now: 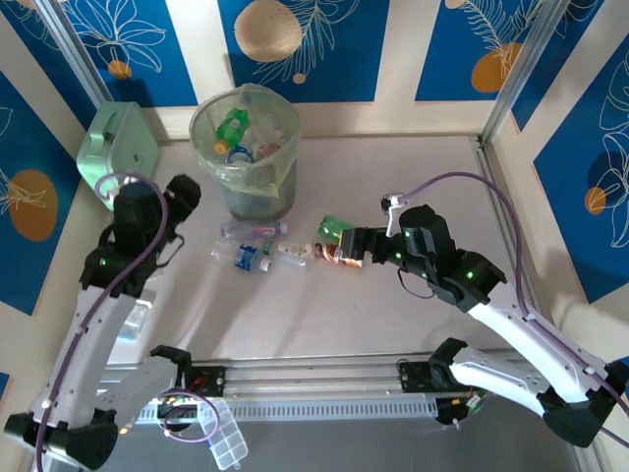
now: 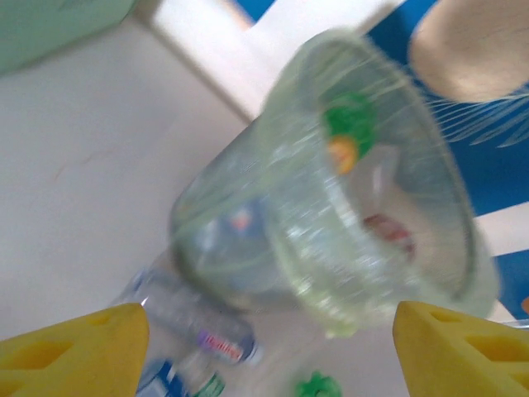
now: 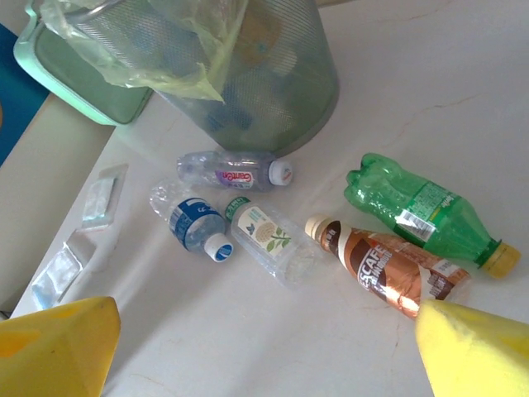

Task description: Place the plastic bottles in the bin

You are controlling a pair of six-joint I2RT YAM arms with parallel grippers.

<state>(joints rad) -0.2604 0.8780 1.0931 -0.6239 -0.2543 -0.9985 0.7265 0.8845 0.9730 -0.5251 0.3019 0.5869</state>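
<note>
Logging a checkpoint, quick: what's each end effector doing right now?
Left end effector: open, holding nothing.
Right end effector: open, holding nothing.

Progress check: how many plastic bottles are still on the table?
5, in a loose row before the round grey-green bin: clear white-capped bottle nearest it, clear blue-labelled bottle, clear leaf-labelled bottle, brown coffee-labelled bottle, green yellow-capped bottle. More could hide behind the bin.

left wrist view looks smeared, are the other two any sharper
Left wrist: blurred throughout, the bin and the clear bottle below it smeared. Right wrist: sharp, lettering on the brown bottle legible. Top external: in focus, evenly lit.
</note>
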